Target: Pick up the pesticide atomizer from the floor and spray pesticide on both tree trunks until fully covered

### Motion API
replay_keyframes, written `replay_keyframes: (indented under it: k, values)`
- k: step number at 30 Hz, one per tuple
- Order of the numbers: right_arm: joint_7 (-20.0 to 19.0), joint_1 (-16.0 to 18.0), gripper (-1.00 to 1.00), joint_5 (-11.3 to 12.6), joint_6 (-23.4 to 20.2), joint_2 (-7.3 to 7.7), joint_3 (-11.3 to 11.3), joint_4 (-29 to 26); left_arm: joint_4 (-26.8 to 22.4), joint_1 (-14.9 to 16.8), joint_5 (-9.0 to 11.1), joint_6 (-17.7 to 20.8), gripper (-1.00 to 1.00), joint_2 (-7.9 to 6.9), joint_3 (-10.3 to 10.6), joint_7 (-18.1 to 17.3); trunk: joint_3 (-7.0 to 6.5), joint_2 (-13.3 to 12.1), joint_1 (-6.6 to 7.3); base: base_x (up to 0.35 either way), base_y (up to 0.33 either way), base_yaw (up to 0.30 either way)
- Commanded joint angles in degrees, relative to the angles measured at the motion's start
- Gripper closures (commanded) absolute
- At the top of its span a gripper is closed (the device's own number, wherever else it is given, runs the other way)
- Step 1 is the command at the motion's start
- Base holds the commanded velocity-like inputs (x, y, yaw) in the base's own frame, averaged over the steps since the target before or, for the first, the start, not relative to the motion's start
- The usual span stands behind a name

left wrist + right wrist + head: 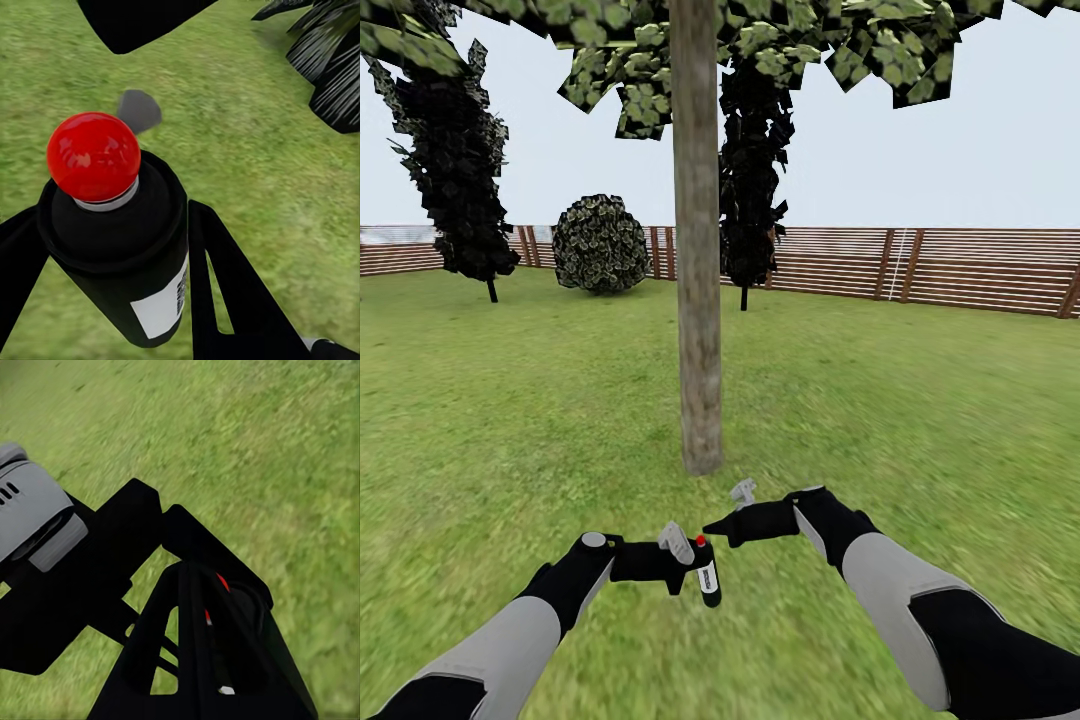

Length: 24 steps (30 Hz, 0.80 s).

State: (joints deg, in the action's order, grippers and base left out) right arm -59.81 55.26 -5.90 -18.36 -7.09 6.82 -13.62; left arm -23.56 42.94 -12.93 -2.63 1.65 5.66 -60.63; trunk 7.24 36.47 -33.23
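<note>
My left gripper (695,572) is clamped on the pesticide atomizer (707,577), its black fingers (225,300) pressed against either side of the black bottle. The bottle stands nearly upright, red tip (94,156) on top and white label facing out, held low over the lawn (920,400). Just beside it, slightly ahead, my right gripper (712,527) reaches across toward the bottle with its fingers drawn together to a point, holding nothing that I can make out. Past both hands, the tree trunk (697,250) rises straight from the grass, mottled grey-brown, up into a flat canopy of green leaves (760,40). Further back stand a round bush (600,243) and two dark cypresses (455,160). The brown slatted fence (960,268) runs behind them.
</note>
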Motion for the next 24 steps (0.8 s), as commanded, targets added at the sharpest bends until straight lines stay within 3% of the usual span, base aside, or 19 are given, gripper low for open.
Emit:
replay_keyframes:
  k: [1,24]
  values:
    - [-0.23,0.03,1.00,-0.39,-0.45,-0.02,-0.23,-0.11,-0.07,0.04,-0.43,-0.27,1.00,0.02,-0.12,-0.12,0.10,0.09,-0.02,0.000,0.000,0.000]
    - [-0.22,-0.39,1.00,-0.34,-0.40,-0.11,-0.15,0.00,-0.08,0.04,-0.26,-0.27,1.00,0.02,-0.13,-0.15,0.10,0.09,-0.02,0.000,0.000,0.000]
